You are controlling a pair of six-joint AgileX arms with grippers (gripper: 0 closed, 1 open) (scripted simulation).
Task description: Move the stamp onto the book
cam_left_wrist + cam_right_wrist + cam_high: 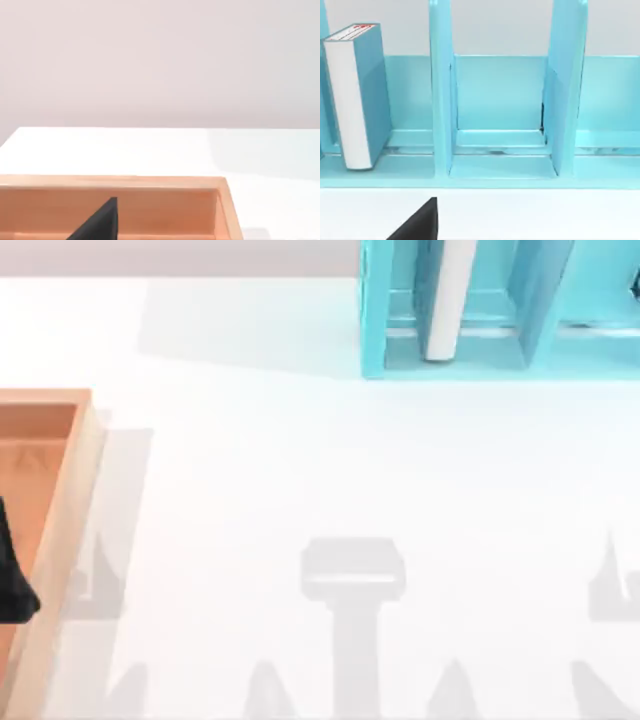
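The book (367, 95) stands upright in the shelf (500, 170) ahead of the right gripper (420, 222), its white edge facing the gripper. I cannot tell the gripper's state.

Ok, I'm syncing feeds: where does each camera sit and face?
Top view: above the white table, looking down on the long orange-brown wooden tray at left and bright cyan shelf unit far right; left claw over the tray.
Left wrist view: on the left arm, looking across the tray toward a pale wall; its claw shows.
Right wrist view: on the right arm, facing the shelf unit and upright teal-blue book; right claw shows.
Shared: top and right wrist views both show shelf unit and book.
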